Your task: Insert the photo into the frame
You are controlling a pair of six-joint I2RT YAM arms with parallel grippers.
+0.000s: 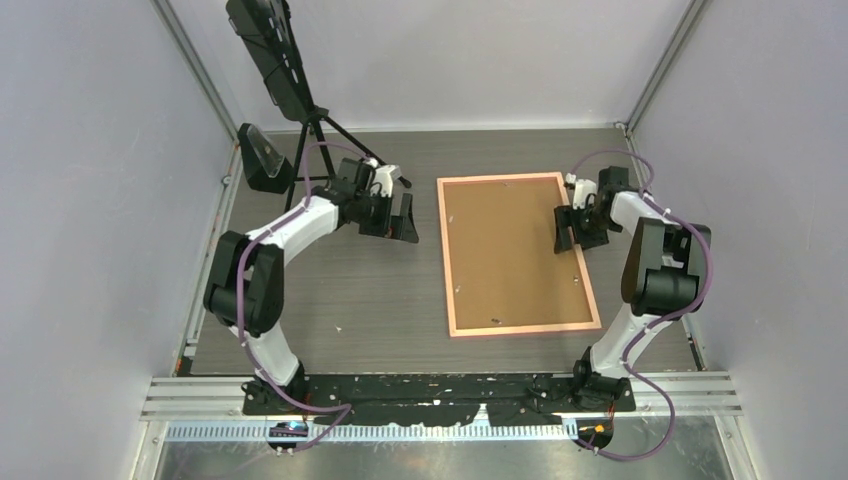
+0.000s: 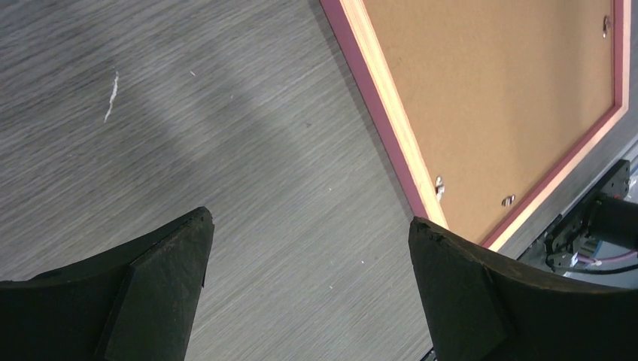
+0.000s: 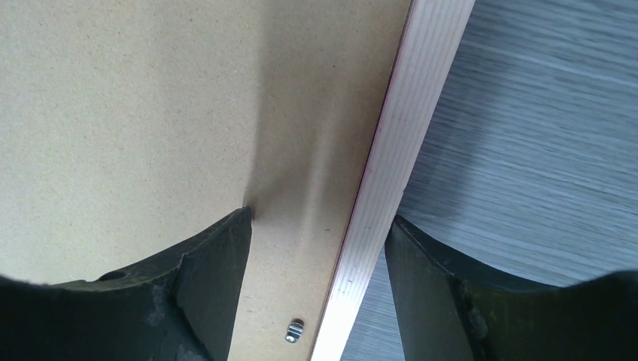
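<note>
- So, the frame (image 1: 525,329) is laid flat on the table (image 1: 350,300) on the right-hand side. Its long axis runs from the arm bases toward the far wall, slightly skewed.
- It's turned back-up: only the brown backing board (image 1: 510,250) is seen inside the rails. The photo isn't spotted in any view, so whether it's under that board can't be told.
- The right gripper (image 1: 572,238) is parked over the right long rail, in the far half. In the wrist view the rail (image 3: 406,135) is straddled by the gripper (image 3: 320,218), with one finger down on the board and the other out over the table. The jaws are spread, with a clear gap on the board side, so nothing is pinched yet.
- The jaw line is set across the rail, not along it, and that's the relation the next move is judged to depend on.
- A small metal tab (image 3: 295,329) is seen on the board just beside the rail, near the inner finger.
- The left gripper (image 1: 390,215) is held wide apart over bare table, well left of the frame, with nothing in it. The right arm is clearly the nearer one.
</note>
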